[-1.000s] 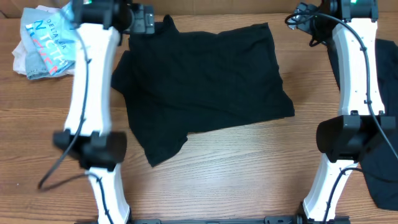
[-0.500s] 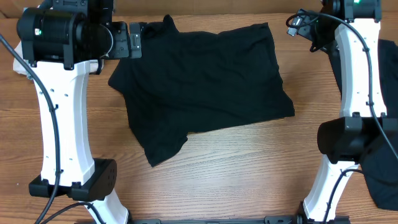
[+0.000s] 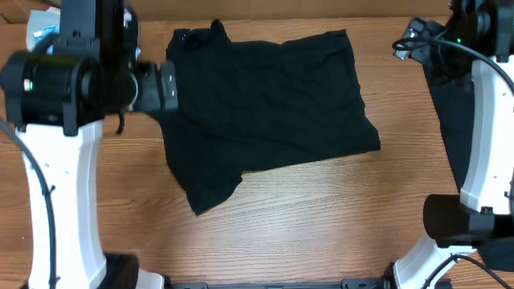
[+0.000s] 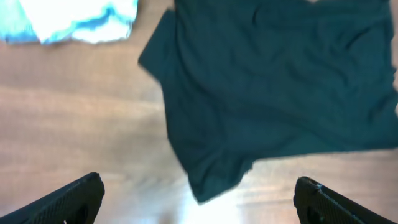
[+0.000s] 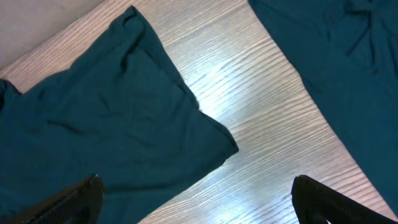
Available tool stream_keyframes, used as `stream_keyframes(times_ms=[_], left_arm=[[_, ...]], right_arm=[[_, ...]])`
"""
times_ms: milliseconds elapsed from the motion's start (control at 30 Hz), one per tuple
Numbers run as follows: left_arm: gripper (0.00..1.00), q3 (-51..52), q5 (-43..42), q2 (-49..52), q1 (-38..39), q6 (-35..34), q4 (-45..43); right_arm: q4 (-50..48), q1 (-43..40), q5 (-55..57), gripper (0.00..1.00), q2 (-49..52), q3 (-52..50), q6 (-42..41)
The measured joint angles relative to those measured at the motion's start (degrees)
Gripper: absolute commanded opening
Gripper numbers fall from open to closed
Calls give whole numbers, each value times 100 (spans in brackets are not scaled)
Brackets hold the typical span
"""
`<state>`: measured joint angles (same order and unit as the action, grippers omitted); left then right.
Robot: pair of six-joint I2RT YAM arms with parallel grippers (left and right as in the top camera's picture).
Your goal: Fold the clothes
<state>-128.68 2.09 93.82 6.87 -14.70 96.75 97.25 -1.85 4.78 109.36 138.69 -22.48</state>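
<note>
Above the clothes (image 3: 265, 104), left gripper (image 4: 198, 186) and right gripper (image 5: 198, 186) wide open, empty.

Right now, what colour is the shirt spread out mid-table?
The shirt is plain black, seen best in the overhead view.

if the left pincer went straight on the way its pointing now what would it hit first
Most likely the black shirt: the open left pincer hangs above it, aimed down near its lower corner. Depth is unclear, so it might land on bare table just beside that corner.
</note>
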Motion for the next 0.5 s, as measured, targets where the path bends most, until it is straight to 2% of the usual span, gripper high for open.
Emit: stream_keyframes(times_ms=[300, 500], left_arm=[[100, 2741, -162, -977, 0, -173, -63], [99, 4662, -466, -1008, 0, -229, -901]], right_arm=[[-142, 0, 46, 100, 0, -437, 0], [-415, 0, 105, 100, 90, -629, 2]])
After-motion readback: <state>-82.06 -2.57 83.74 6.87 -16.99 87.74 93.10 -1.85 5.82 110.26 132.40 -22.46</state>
